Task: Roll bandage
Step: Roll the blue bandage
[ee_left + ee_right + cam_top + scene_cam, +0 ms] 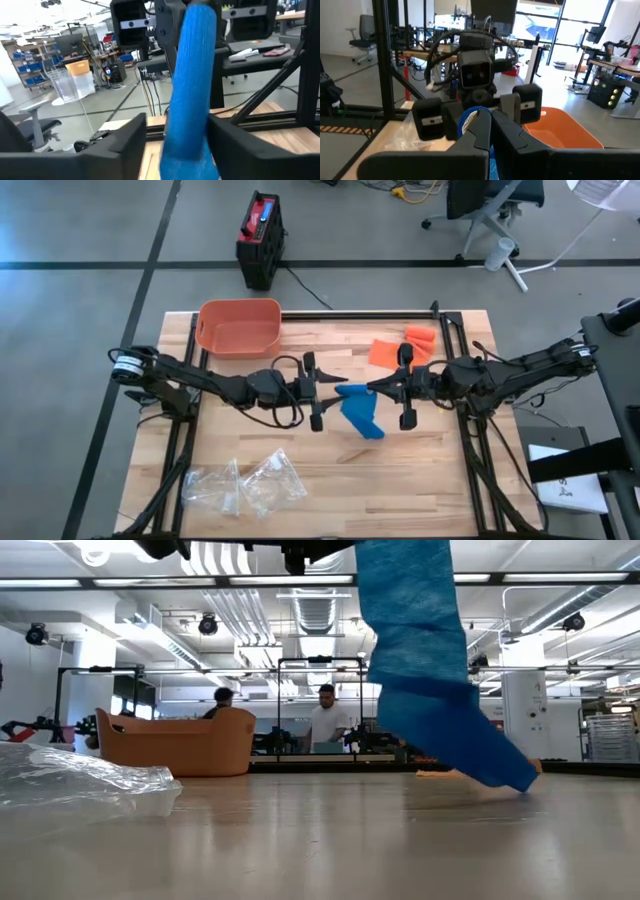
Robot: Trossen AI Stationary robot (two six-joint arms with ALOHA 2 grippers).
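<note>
Plastic bags (80,780) lie nearest, while mid-table we pinch the bandage (358,408) top in our shut right gripper (372,387), letting it hang for rolling, and our left gripper (322,390) seemingly straddles it half-open.

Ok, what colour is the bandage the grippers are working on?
Blue. The bandage shows best in the low view, hanging down to the table.

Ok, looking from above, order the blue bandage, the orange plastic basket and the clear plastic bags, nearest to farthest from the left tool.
1. Blue bandage, right beside the left tool.
2. Orange plastic basket, at the table's far edge.
3. Clear plastic bags, at the near edge.
</note>
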